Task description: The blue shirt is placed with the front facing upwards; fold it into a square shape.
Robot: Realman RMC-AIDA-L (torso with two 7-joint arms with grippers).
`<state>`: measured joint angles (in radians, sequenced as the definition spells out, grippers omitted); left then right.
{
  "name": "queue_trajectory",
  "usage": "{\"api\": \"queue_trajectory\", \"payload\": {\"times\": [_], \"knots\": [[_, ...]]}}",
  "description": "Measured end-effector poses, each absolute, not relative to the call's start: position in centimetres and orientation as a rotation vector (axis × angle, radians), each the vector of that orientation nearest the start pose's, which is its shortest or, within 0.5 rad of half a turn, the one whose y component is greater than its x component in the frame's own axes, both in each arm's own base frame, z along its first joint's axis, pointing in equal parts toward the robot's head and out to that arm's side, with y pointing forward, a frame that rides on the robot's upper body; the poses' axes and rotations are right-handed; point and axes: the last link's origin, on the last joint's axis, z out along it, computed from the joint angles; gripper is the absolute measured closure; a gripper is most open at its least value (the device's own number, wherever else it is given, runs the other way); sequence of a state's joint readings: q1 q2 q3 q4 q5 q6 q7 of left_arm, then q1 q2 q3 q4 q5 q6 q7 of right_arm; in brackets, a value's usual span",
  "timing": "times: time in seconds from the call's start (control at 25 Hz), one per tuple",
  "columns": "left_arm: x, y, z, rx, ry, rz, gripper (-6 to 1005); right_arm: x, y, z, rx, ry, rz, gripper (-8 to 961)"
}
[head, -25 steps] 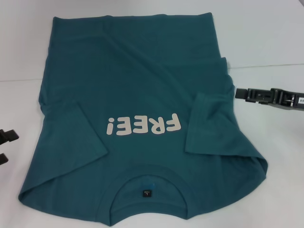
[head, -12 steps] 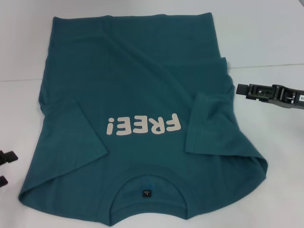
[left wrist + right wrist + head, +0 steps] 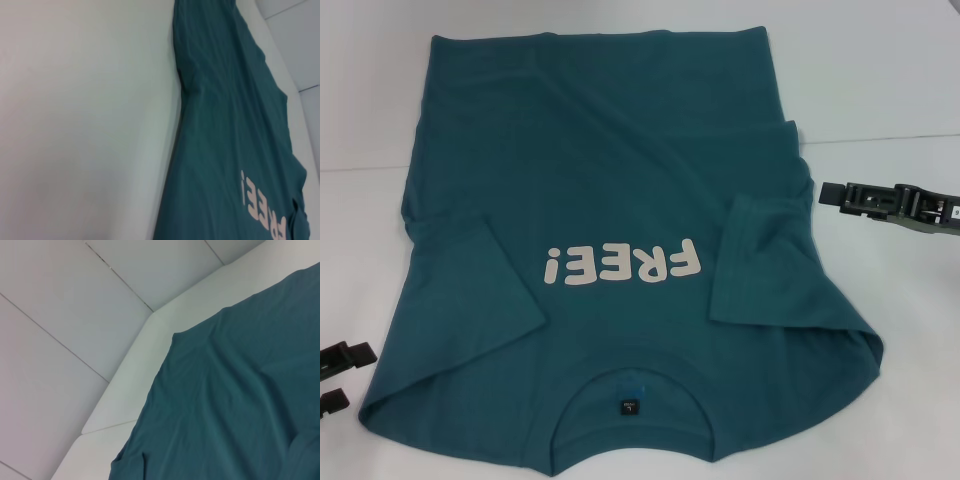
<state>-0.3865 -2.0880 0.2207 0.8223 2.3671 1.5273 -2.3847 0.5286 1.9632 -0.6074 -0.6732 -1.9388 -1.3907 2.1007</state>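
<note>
Head view: blue shirt (image 3: 610, 250) lying front-up on white table (image 3: 890, 70), collar at near edge, both sleeves lying folded in over chest beside "FREE!" lettering (image 3: 623, 266). Left gripper (image 3: 342, 377) hovering just beside shirt's near left corner, fingers parted, holding nothing. Right gripper (image 3: 828, 194) hovering just off shirt's right edge, apart from fabric; finger state: cannot tell. Bare table lying open either side of shirt.

Left wrist view: shirt (image 3: 225, 150) edge running along bare table (image 3: 75, 125).

Right wrist view: shirt (image 3: 235, 405) hem corner lying near table (image 3: 125, 390) edge; tiled floor (image 3: 60, 290) showing beyond.

White table (image 3: 880, 80), pale tiled floor (image 3: 60, 300)
</note>
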Motion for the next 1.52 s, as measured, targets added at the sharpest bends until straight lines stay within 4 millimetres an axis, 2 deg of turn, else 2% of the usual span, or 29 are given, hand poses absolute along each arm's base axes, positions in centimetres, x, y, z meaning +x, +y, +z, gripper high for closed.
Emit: {"api": "queue_trajectory", "payload": {"times": [0.32, 1.52], "knots": [[-37.6, 27.9, 5.8, 2.136, 2.661, 0.967, 98, 29.9, 37.0, 7.2, -2.143, 1.489, 0.834, 284], [-37.5, 28.4, 4.3, 2.189, 2.637, 0.895, 109, 29.9, 37.1, 7.4, -2.131, 1.488, 0.847, 283]]}}
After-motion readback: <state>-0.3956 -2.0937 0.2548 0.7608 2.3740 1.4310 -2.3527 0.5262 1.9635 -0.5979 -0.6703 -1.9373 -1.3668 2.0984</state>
